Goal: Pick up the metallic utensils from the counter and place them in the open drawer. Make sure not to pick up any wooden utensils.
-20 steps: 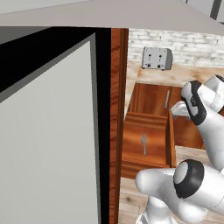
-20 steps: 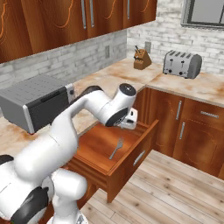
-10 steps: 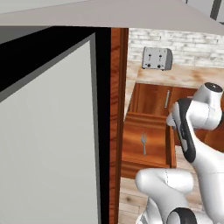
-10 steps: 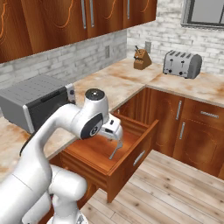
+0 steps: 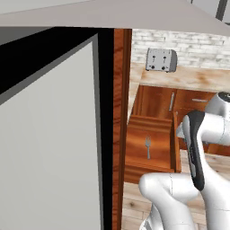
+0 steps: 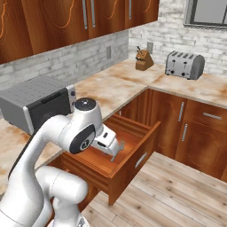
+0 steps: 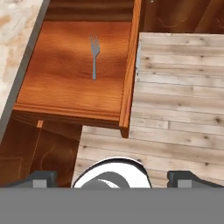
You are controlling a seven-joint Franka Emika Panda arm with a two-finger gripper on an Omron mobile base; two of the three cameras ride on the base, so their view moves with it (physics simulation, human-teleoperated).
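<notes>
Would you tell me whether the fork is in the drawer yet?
In: the fork lies flat on the open drawer's floor, untouched.

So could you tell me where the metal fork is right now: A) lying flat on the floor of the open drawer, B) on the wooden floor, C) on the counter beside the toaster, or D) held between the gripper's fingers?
A: the fork lies flat on the open drawer bottom, with the gripper open and empty.
</notes>
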